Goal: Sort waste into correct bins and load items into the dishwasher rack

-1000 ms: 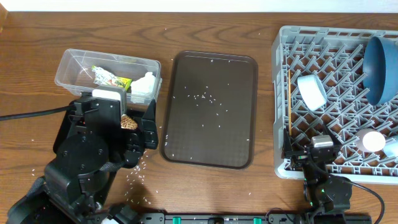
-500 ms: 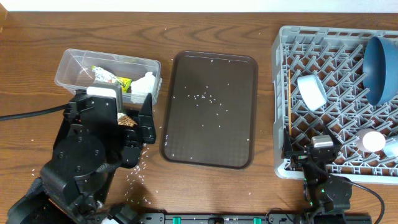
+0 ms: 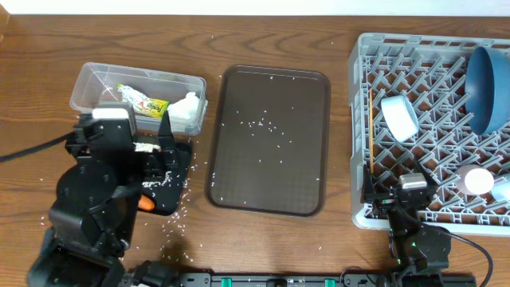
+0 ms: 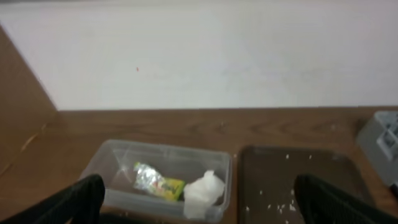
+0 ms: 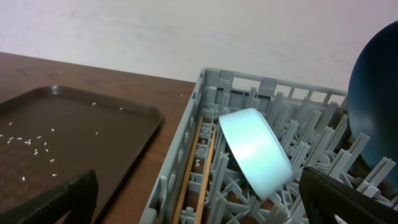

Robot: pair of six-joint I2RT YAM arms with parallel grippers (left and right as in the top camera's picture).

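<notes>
Our left tool (image 4: pixel 199 186) stood wide open and empty above the black tray (image 3: pixel 177 163), facing the clear tub (image 3: pixel 84 88) just beyond it. In the tub the yellow-green wrapper (image 3: pixel 143 102) lay with its long axis roughly along the tub's length, beside the crumpled tissue (image 3: pixel 185 108); its print was too small to read. A small carrot (image 3: pixel 146 203) lay at the tray's near edge. Rice grains (image 3: pixel 259 123) dotted the brown serving tray (image 3: pixel 307 167), with a narrow strip of counter (image 3: pixel 340 119) on either side. Our right tool (image 5: pixel 200 176), also wide open and empty, sat at the near left corner of the dishwasher rack (image 3: pixel 362 48). The chopsticks (image 3: pixel 371 135) ran along its left wall, near to far. The white bowl (image 3: pixel 398 115) was tilted on its side among the pegs, and the dark-blue bowl (image 3: pixel 490 88) stood at the far right.
</notes>
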